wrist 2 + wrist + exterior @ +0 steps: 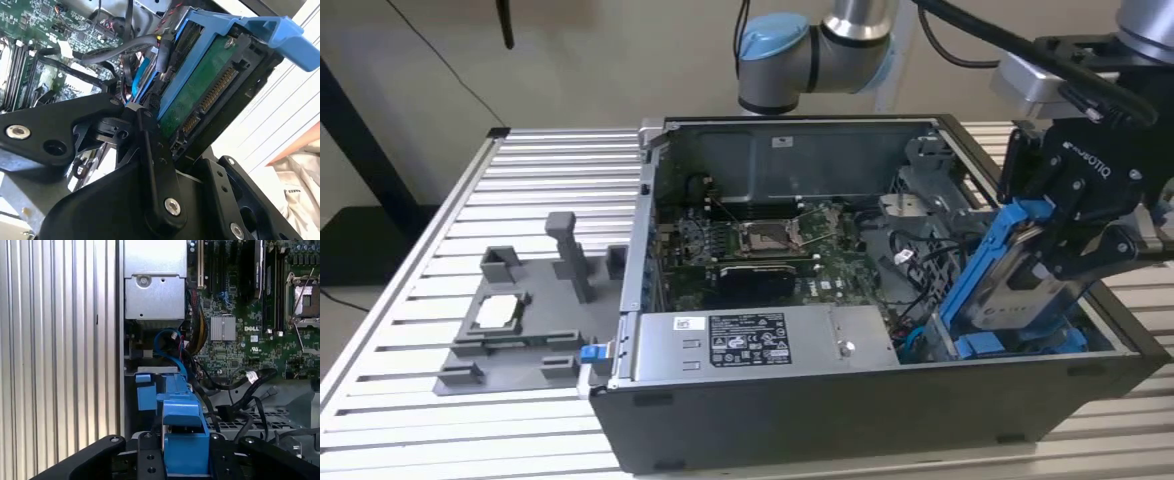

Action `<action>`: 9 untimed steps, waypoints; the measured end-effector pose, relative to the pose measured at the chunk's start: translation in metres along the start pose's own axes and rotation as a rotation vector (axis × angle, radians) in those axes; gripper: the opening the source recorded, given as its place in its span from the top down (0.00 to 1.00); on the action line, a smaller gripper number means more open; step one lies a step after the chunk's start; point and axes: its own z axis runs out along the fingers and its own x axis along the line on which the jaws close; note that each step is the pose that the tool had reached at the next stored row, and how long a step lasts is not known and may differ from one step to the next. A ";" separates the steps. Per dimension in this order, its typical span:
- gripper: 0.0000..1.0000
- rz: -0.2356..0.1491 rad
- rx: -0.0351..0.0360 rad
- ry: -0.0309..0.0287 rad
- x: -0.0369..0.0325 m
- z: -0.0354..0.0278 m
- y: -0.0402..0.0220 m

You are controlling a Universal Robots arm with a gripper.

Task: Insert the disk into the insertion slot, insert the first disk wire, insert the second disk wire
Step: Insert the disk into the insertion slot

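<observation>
The hand (1070, 252) clenched the disk (1011, 300), tilted and only partly lowered into the insertion slot (977, 346) at the computer case's (854, 400) corner; both disk wires (265, 375) seemingly lay not yet inserted.

Items counted:

- Robot arm (821, 50): one.
- Tool (186, 460): one.
- Disk (1014, 303): one, in one blue carrier frame (983, 265).
- Open computer case (854, 410): one.
- Slatted desk (454, 420): one.
- Motherboard (827, 275): one, with one processor socket (761, 237). One finned silver heatsink (222, 328) was counted in the first wrist view.
- Grey labelled power-supply box (747, 340): one.
- Grey fixture tray (507, 345): one, with one small silvery square part (498, 312) in it.
</observation>
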 end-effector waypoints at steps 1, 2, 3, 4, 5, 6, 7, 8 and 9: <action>0.67 0.000 0.0000 0.0000 0.0000 0.0017 -0.0001; 0.67 0.000 0.0000 -0.0002 0.0001 0.0037 -0.0001; 0.67 0.000 0.0000 -0.0009 0.0001 0.0050 -0.0002; 0.66 0.000 0.0000 -0.0016 0.0001 0.0050 -0.0002; 0.66 0.000 0.0000 -0.0019 0.0001 0.0050 -0.0002; 0.60 0.000 -0.0003 -0.0024 0.0001 0.0043 -0.0001; 0.60 0.000 -0.0007 -0.0025 0.0000 0.0019 0.0000; 0.53 0.000 -0.0010 -0.0020 0.0000 -0.0008 0.0001; 0.53 0.000 -0.0010 -0.0001 -0.0002 -0.0033 0.0002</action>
